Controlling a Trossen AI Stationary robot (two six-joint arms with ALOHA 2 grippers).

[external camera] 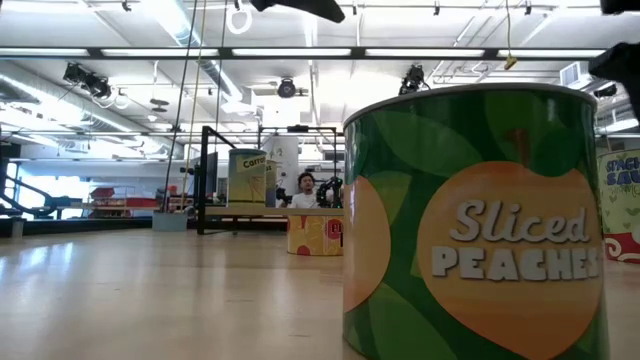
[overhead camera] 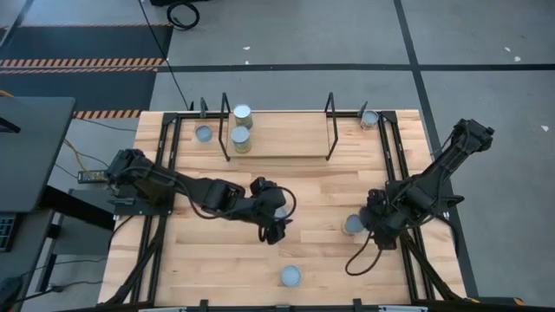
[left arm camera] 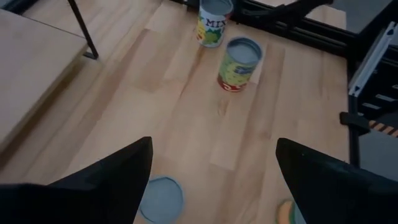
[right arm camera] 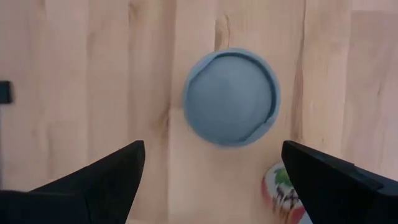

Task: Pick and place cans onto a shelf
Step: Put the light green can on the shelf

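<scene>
The black wire shelf (overhead camera: 276, 130) with its wooden board stands at the table's far middle. Two cans (overhead camera: 241, 126) stand on the board's left end. Single cans stand left of the shelf (overhead camera: 204, 133), at the far right (overhead camera: 370, 119) and near the front edge (overhead camera: 290, 276). My left gripper (overhead camera: 274, 222) is open at the table's middle, above a blue-grey can top (left arm camera: 160, 199) that shows low between its fingers. My right gripper (overhead camera: 371, 227) is open and points down over a can (right arm camera: 230, 96), (overhead camera: 351, 225); its fingers stand apart from it.
The front can (external camera: 470, 220), labelled sliced peaches, fills the low view. Two more cans (left arm camera: 239, 62) (left arm camera: 213, 22) show ahead of my left gripper. Black arm-mount rails (overhead camera: 401, 173) run along both table sides. A person (external camera: 303, 190) sits far behind the table.
</scene>
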